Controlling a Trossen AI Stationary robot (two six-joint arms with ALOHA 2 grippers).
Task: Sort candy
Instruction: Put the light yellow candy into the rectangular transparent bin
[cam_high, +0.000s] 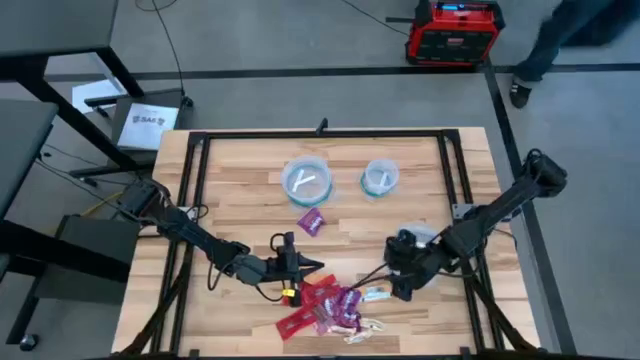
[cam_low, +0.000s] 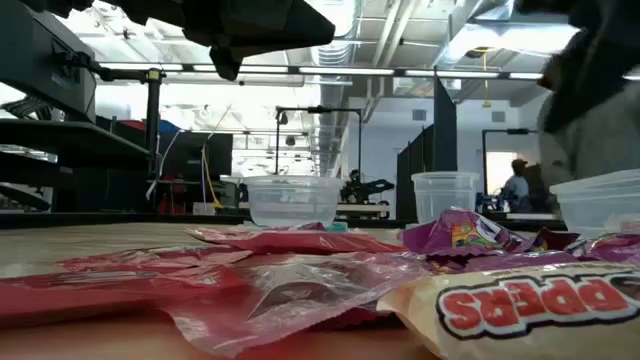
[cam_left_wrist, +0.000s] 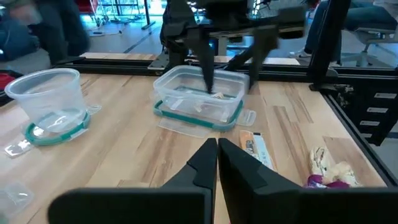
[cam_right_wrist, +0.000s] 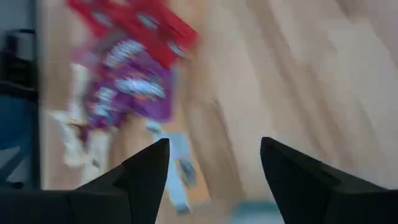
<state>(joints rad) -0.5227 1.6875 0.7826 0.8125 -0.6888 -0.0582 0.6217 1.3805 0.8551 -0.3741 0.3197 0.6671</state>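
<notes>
Two tools beside candy (cam_high: 325, 308)

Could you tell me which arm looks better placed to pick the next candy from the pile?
Probably the right. Its gripper is open and looks straight at the candy pile, which lies close by. The left gripper is shut and empty beside the pile, facing the tub instead.

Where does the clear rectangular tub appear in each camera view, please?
High view: the clear rectangular tub is right of centre, partly under the right arm.
Low view: at the right edge.
Left wrist view: in the middle of the picture.
Right wrist view: not clearly in it.
Shared landmark: the candy pile, near the tub.
</notes>
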